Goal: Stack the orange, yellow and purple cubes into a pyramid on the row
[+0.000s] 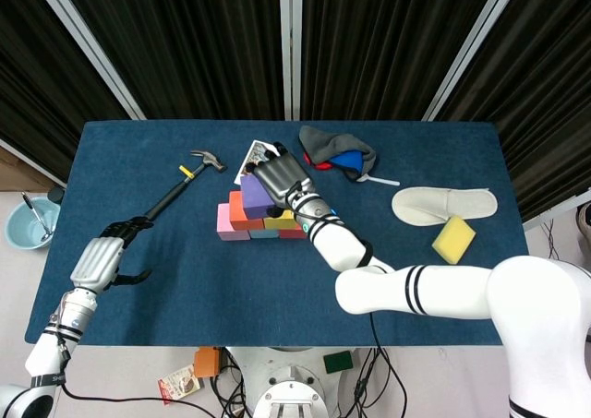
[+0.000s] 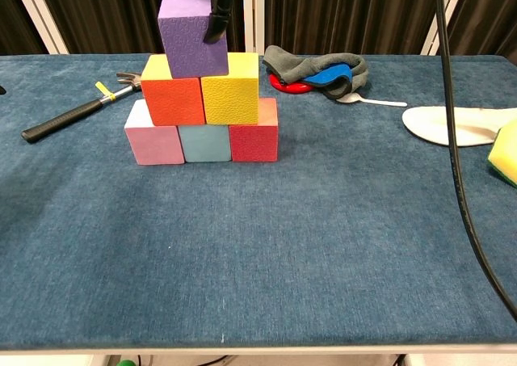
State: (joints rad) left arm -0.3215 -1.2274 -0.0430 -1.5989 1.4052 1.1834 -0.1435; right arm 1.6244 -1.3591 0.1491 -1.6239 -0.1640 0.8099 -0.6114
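Note:
The purple cube (image 2: 192, 36) sits on top of the orange cube (image 2: 174, 99) and the yellow cube (image 2: 230, 97), more over the orange one. Those two rest on a row of a pink cube (image 2: 153, 140), a teal cube (image 2: 205, 143) and a red cube (image 2: 254, 140). My right hand (image 1: 280, 176) covers the pyramid's top from behind and still grips the purple cube (image 1: 251, 193); a dark finger (image 2: 218, 10) lies on its upper right edge. My left hand (image 1: 100, 259) hangs over the table's front left, fingers apart, holding nothing.
A hammer (image 1: 185, 184) lies left of the stack. Behind it are a grey cloth (image 2: 311, 63) over red and blue items and a white spoon (image 2: 373, 102). A white slipper (image 1: 443, 202) and a yellow sponge (image 1: 453, 239) lie at the right.

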